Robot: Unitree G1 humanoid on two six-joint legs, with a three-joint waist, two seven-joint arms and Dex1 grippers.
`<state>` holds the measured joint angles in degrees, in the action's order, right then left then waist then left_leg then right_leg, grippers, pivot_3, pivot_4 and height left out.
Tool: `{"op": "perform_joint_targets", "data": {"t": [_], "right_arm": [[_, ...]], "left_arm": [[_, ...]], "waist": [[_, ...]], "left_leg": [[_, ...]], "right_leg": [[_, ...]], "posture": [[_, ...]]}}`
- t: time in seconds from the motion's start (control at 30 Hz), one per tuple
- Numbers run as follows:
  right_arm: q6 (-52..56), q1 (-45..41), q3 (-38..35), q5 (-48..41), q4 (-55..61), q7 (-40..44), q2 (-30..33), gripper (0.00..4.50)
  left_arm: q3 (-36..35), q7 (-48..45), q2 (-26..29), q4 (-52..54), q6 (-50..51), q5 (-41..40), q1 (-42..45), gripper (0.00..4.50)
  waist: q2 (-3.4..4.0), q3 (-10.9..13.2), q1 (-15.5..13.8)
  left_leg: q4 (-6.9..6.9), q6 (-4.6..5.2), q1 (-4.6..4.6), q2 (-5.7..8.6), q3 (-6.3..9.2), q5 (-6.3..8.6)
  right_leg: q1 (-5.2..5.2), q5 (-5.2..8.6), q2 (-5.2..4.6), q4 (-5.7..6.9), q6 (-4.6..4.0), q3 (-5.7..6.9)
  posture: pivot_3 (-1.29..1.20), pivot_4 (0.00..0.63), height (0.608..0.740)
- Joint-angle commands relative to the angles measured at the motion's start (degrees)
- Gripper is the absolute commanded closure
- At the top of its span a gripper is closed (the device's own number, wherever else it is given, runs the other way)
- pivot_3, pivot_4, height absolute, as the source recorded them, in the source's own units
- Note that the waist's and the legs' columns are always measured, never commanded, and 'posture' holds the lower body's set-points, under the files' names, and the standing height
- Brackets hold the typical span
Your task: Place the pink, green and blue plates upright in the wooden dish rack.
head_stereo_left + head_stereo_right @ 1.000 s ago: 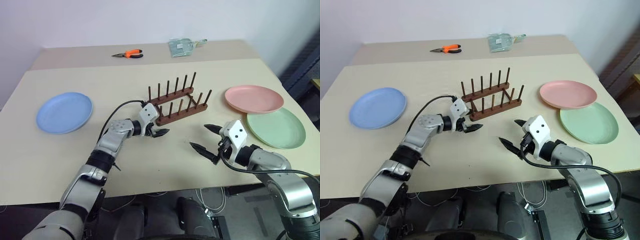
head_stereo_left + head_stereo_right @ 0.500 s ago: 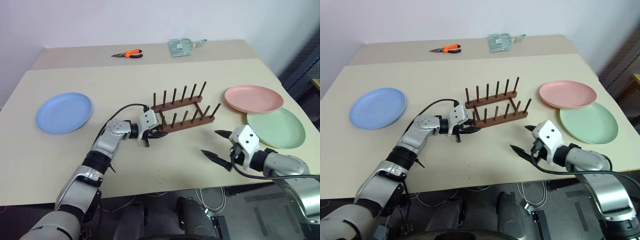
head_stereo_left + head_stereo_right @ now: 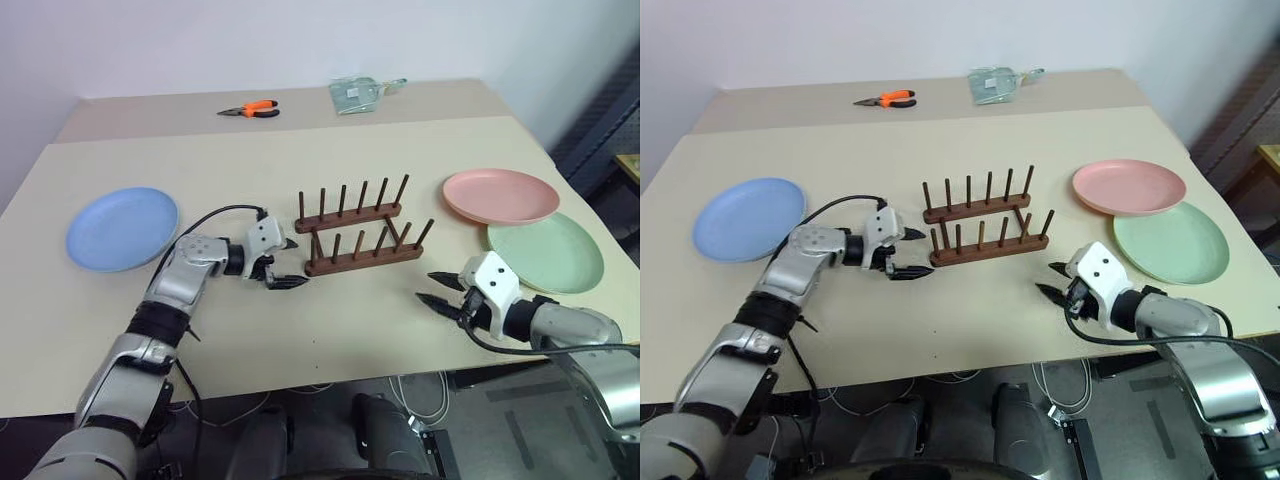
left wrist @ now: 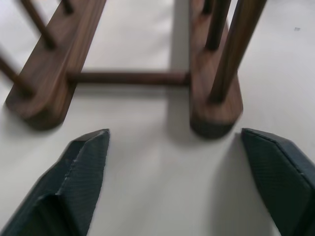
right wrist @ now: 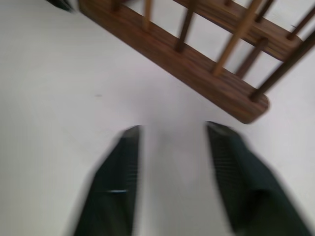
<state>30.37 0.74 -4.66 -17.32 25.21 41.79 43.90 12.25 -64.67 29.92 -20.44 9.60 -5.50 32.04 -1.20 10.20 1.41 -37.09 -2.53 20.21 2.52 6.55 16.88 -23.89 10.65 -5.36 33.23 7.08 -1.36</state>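
Observation:
The wooden dish rack stands empty at mid-table, its two pegged rails roughly parallel to the front edge. My left gripper is open just off the rack's left end; in the left wrist view the near rail's end lies a little ahead of the wide-spread fingers. My right gripper hovers over the table in front of the rack's right end, open with a narrow gap and nothing in it. The blue plate lies flat at far left. The pink plate and green plate lie flat at right, the pink one's rim over the green one's.
Orange-handled pliers and a clear plastic packet lie at the table's far side. A black cable runs along my left arm. The table's right edge is close behind the green plate.
The rack was swung from a slant to lie square with the table's front. My left gripper, shut on the rack's end half a second ago, let go and drew back left. My right gripper's fingers narrowed.

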Motion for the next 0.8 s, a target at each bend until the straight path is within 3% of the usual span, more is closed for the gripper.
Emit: {"op": "perform_joint_targets", "data": {"t": [0.03, 0.1, 0.27, 0.47, 0.67, 0.8], "right_arm": [[-0.38, -3.49, 3.89, 2.98, -2.80, -0.53, -0.44, 4.38], [-1.23, -6.23, 6.55, 6.05, -6.37, -2.18, -1.38, 4.50], [-2.74, -12.61, 10.69, 11.47, -15.47, -5.55, -4.65, 4.50], [-8.11, -18.98, 13.60, 17.76, -26.83, -9.78, -8.03, 4.50], [-15.53, -26.42, 14.32, 21.65, -38.97, -13.77, -12.33, 4.50], [-18.25, -29.53, 14.02, 22.18, -43.78, -13.88, -13.58, 4.50]], "left_arm": [[-0.32, -0.59, 2.19, 12.74, 8.90, -3.37, -7.59, 1.97], [0.52, 3.28, -0.10, 19.70, 10.72, -3.63, -10.92, 2.94], [4.40, 13.64, -7.67, 25.77, 14.79, 0.12, -13.40, 2.94], [3.51, 29.86, -15.36, 15.98, 16.49, 6.90, -8.63, 2.94], [0.71, 38.23, -17.08, 5.85, 13.66, 7.89, -3.59, 2.94], [0.44, 38.10, -16.57, 4.10, 12.19, 7.27, -2.58, 2.94]], "waist": [[0.03, -0.03, -0.20], [0.08, -0.07, -0.63], [0.10, -0.09, -2.24], [0.09, -0.12, -2.08], [0.07, -0.16, -1.42], [0.09, -0.18, -0.67]], "left_leg": [[0.01, 0.02, 0.00, -0.04, 0.03, 0.01], [0.00, 0.02, 0.02, -0.05, 0.03, 0.01], [-0.26, 0.01, 0.13, 0.14, 0.06, 0.00], [-0.27, 0.00, -0.08, 0.22, 0.09, -0.01], [-0.11, 0.00, -0.45, 0.21, 0.07, -0.01], [-0.01, -0.01, -0.57, 0.20, 0.07, -0.01]], "right_leg": [[0.00, -0.02, 0.02, 0.02, -0.06, 0.01], [-0.01, -0.10, 0.03, 0.01, -0.19, 0.01], [0.12, 0.01, -0.09, -0.08, -0.33, 0.01], [0.30, -0.07, -0.10, -0.05, -0.20, 0.01], [0.53, 0.02, -0.09, -0.03, -0.02, 0.01], [0.59, -0.03, -0.08, 0.00, -0.04, 0.01]], "posture": [[0.00, 0.150, 0.740], [0.00, 0.150, 0.740], [0.00, 0.150, 0.740], [0.00, 0.150, 0.740], [0.00, 0.150, 0.740], [0.00, 0.150, 0.740]]}}
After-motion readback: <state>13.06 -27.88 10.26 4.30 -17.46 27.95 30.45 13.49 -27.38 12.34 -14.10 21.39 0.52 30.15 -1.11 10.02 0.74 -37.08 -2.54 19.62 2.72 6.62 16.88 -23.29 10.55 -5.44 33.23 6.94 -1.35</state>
